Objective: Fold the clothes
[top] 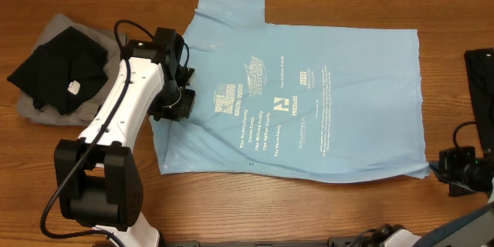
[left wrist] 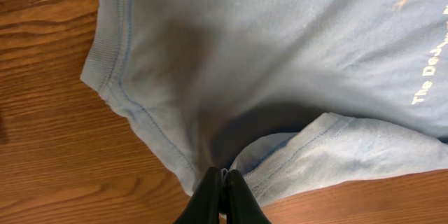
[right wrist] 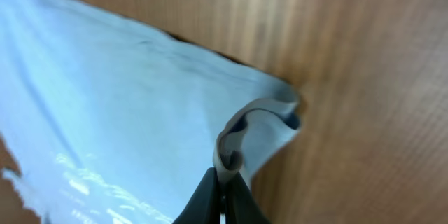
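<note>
The wooden table (top: 255, 208) bears the sky-blue T-shirt (top: 347, 62), spread flat between the left gripper (left wrist: 224, 180) and right gripper (right wrist: 224, 180). Black and grey clothes (top: 54, 73) lie just outside the left one. Both are clenched on shirt fabric: left on a hemmed edge, right on a corner.

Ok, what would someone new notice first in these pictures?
The sky-blue T-shirt, spread print-up across the middle of the wooden table. The left gripper pinches one edge of it and the right gripper pinches a corner at the opposite end. A black and grey clothes pile sits beside the left arm.
</note>
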